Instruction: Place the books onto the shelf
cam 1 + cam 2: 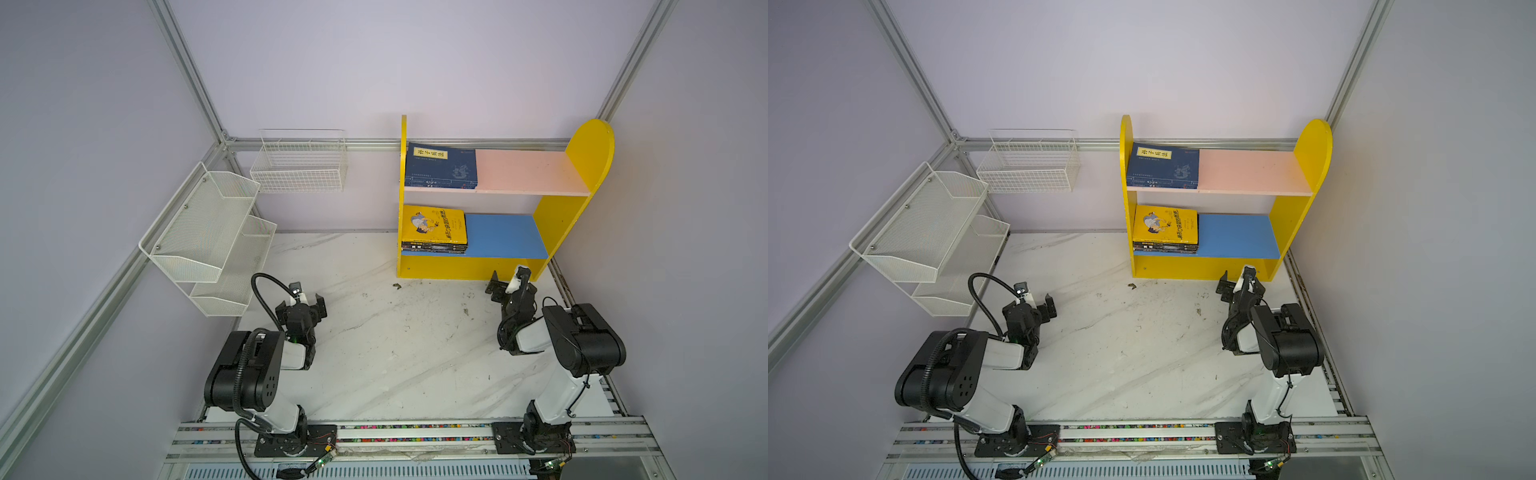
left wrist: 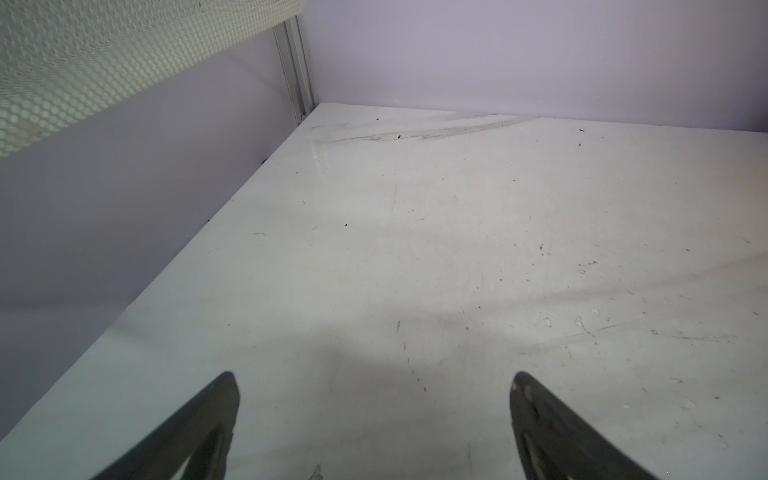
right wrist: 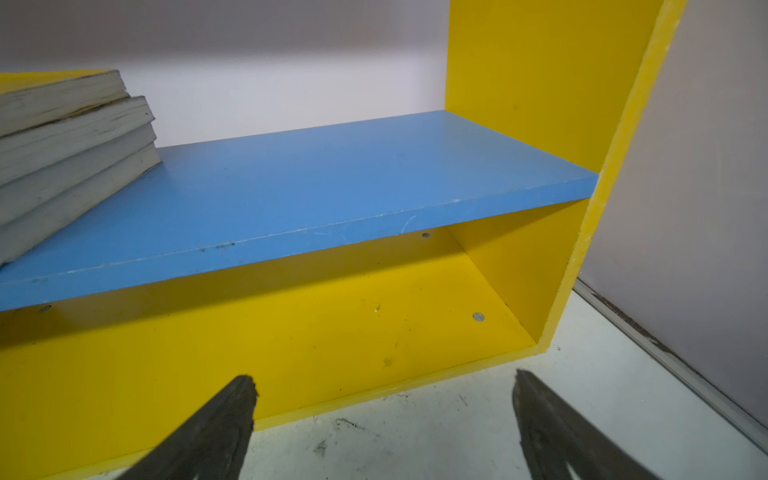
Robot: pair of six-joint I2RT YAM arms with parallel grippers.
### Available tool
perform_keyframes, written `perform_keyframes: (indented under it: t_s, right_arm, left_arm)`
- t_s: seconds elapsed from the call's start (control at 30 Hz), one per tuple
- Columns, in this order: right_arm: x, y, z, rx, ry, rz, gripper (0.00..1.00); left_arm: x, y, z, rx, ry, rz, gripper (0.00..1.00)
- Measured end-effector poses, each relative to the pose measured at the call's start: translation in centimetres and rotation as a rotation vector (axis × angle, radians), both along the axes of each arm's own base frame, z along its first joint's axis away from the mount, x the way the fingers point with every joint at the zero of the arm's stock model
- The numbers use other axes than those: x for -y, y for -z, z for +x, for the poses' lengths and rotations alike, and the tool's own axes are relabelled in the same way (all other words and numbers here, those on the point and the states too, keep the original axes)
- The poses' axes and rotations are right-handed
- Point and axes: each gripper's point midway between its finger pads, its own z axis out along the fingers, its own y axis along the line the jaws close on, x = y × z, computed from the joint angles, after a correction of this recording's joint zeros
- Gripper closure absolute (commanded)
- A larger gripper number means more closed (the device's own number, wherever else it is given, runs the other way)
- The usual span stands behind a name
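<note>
The white marbled surface (image 1: 395, 353) is open across its middle and front, closed in by pale lilac walls at the back and on both sides. The shelf (image 1: 582, 174) stands at the back right, with its right side panel near the side wall. The books (image 3: 62, 137) sit at the left ends of its boards. A navy book (image 1: 440, 166) lies flat on the pink upper board (image 1: 523, 172) against the left side panel. A yellow book (image 1: 432, 224) tops a short stack of dark books (image 1: 434, 248) on the blue lower board (image 1: 503, 235). The right part of each board is open room. The right tool (image 3: 382, 379) hangs low just in front of the shelf's yellow bottom edge, near its right end. Its jaws are spread wide with nothing between them. The left tool (image 2: 374, 380) is low over the surface near the left edge, close to the white mesh rack (image 1: 203, 232) on the left wall. It too is spread wide and holds nothing. A white wire basket (image 1: 299, 166) hangs on the back wall, between the rack and the shelf.
</note>
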Motion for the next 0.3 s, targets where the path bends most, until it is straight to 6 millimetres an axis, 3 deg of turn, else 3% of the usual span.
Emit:
perform_keyframes:
  t_s: [0.3]
  right_arm:
    - [-0.01, 0.07, 0.0, -0.004, -0.001, -0.007, 0.03]
  left_arm:
    - [0.01, -0.19, 0.06, 0.004, 0.005, 0.012, 0.0]
